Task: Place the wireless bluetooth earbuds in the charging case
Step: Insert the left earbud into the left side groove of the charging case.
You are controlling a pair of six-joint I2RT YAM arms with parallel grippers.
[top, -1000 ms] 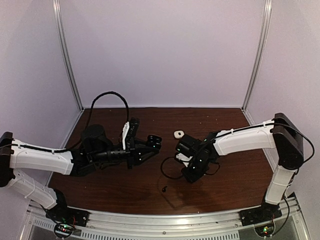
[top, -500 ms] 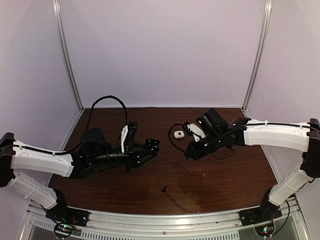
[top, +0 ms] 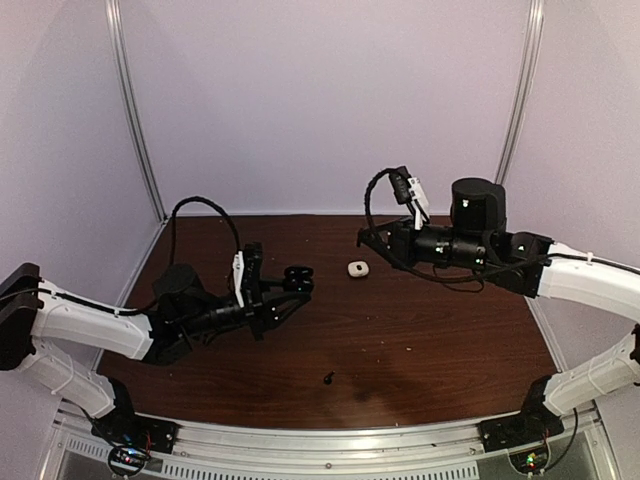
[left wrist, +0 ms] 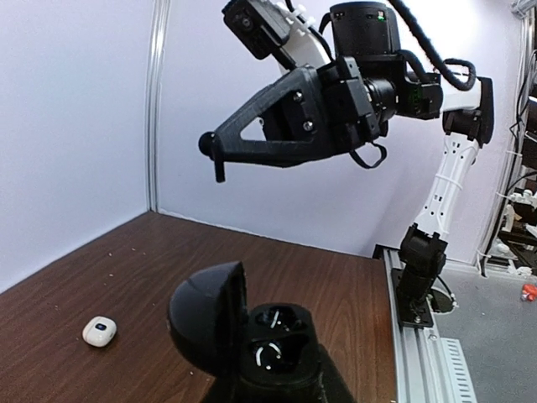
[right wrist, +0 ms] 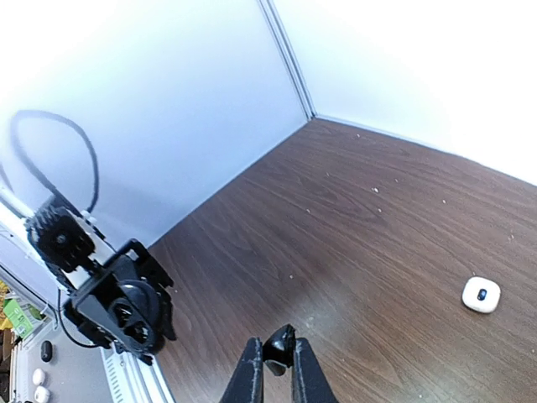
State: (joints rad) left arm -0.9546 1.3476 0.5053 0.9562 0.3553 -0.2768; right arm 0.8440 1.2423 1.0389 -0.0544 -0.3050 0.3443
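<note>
Your right gripper [right wrist: 275, 354] pinches a black bud [right wrist: 281, 342] (held aloft), while your left gripper [top: 289, 284] clasps the open black case [left wrist: 281, 353].

Black earbud lot: two buds, one case.
Held bud [right wrist: 280, 342] pinched in right hand [right wrist: 275, 363]; loose bud [top: 329, 378] on near tabletop [top: 450, 340]; charging case [left wrist: 252, 340], lid open, in left hand [top: 292, 288].
</note>
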